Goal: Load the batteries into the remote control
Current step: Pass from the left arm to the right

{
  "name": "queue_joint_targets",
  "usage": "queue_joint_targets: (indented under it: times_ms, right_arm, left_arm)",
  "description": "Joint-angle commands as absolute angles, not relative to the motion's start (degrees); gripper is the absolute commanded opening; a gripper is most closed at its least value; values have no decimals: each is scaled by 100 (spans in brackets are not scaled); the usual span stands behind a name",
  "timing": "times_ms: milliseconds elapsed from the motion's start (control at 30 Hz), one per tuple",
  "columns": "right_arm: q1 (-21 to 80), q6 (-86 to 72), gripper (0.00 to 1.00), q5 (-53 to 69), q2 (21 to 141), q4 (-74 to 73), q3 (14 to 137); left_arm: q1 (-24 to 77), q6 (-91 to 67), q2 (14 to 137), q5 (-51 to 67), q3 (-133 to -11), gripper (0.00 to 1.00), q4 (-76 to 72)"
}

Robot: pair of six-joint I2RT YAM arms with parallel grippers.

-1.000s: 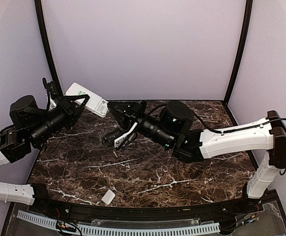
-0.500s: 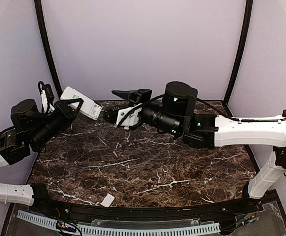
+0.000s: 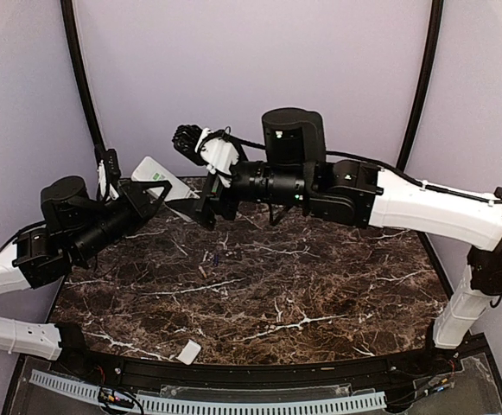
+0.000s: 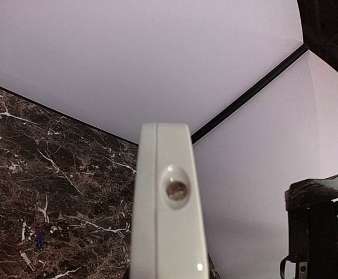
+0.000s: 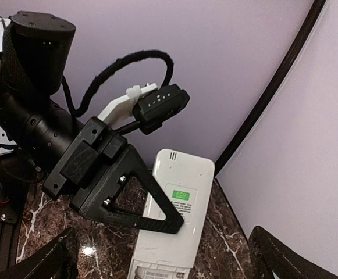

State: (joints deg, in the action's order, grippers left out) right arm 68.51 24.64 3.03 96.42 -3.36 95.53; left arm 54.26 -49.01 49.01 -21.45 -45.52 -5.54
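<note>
The remote control (image 3: 157,170) hangs in the air over the far left corner of the tabletop (image 3: 337,285), clamped by its front and back faces in the left tool (image 3: 149,188). Neither cell appears to be loaded. The bluish battery (image 3: 216,257) and the pale battery (image 3: 202,271) lie loose, close together, left of the tabletop's middle. The white cover plate (image 3: 190,349) sits by the near edge. Both cells have yet to be picked up and seated. The right tool (image 3: 190,175) faces the remote's back with its fingers spread wide, holding nothing.
</note>
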Motion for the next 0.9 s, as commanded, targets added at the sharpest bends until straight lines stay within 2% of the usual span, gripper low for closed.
queue_joint_targets:
  times_ms: [0,100,333,500,567,767,867]
  right_arm:
    - [6838,1810,99,274,10076,-1125,9764]
    - [6837,1824,98,60,10285,-1167,9883]
    - [6837,1943,90,-499,10713,-1316,10179]
    - [6805,2000,89,-892,10822,-1305,10298]
    - [6791,1978,83,-869,10837,-1334,10369]
    - [6783,1928,47,-750,10784,-1299,10439]
    - [6779,1942,37,-722,10780,-1409,10516]
  left_arm:
    - [5412,-4696,4926,-1738,-4582,0,-997]
    - [5410,-4707,4995,-1631,-4588,0,-1033]
    - [5412,-4802,5071,-1431,-4559,0,-1096]
    - [5414,-4819,5023,-1433,-4515,0,-1083]
    - [5412,-4817,5011,-1437,-4503,0,-1081]
    - [5414,-4862,5015,-1456,-4446,0,-1047]
    - [5407,-4876,4999,-1471,-4411,0,-1031]
